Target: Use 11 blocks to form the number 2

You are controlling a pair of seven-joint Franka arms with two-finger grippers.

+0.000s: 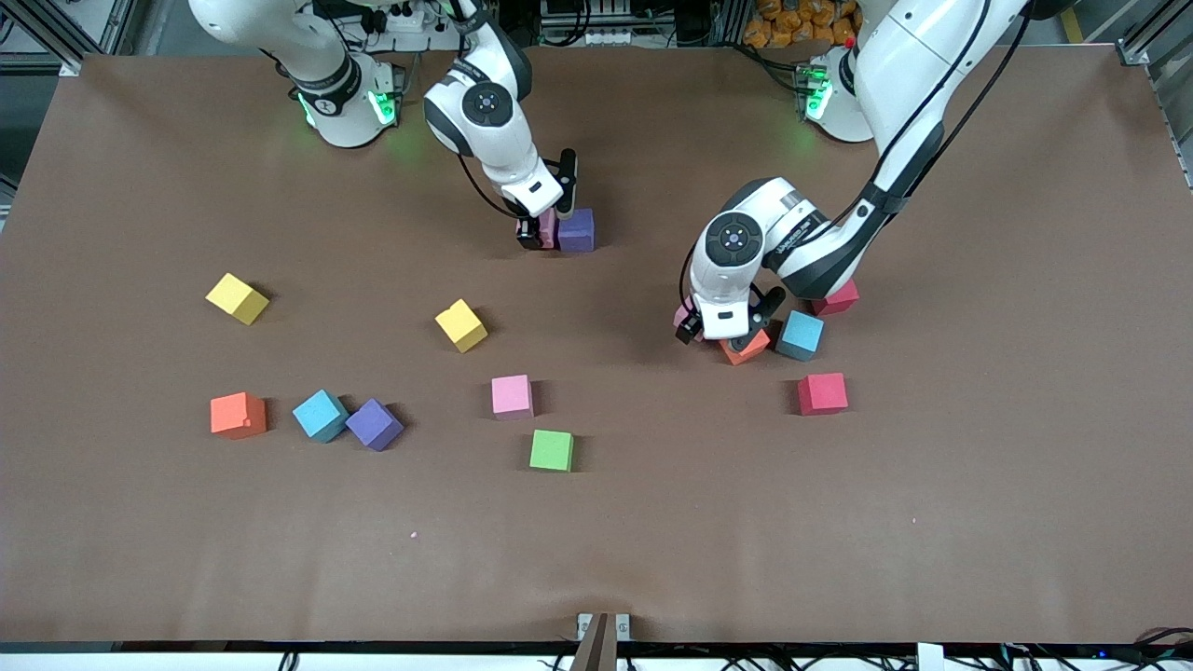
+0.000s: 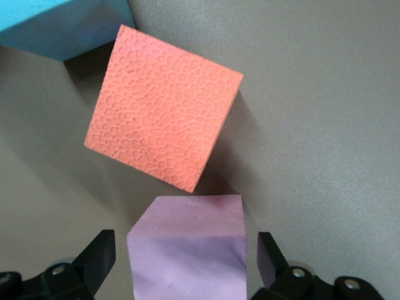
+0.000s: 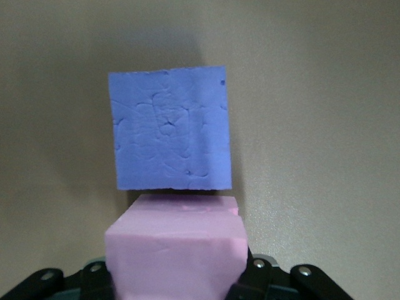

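A: What does the right gripper (image 1: 543, 226) have?

B: Its fingers are closed on a pink cube (image 3: 175, 250), low at the table. A purple cube (image 1: 576, 230) sits just past the fingertips, touching that pink one, toward the left arm's end of it.

A: And the left gripper (image 1: 729, 328)?

B: Its fingers (image 2: 97, 256) are spread wide, one either side of a second pink cube (image 2: 187, 247), with a gap on each side, so it holds nothing. Just ahead of the fingertips lies an orange cube (image 2: 164, 111), turned at an angle, its corner almost meeting the pink one. A light blue cube (image 1: 800, 335) is beside the orange one, and a red cube (image 1: 838, 299) pokes out from under the arm.

A: The remaining blocks?

B: Scattered, well away from both grippers and nearer the front camera: two yellow cubes (image 1: 237, 298) (image 1: 460, 325), another orange cube (image 1: 238, 415), a light blue cube (image 1: 321, 416) touching a purple cube (image 1: 375, 424), a pink cube (image 1: 512, 395), a green cube (image 1: 552, 450) and a red cube (image 1: 822, 393). No digit shape stands yet.
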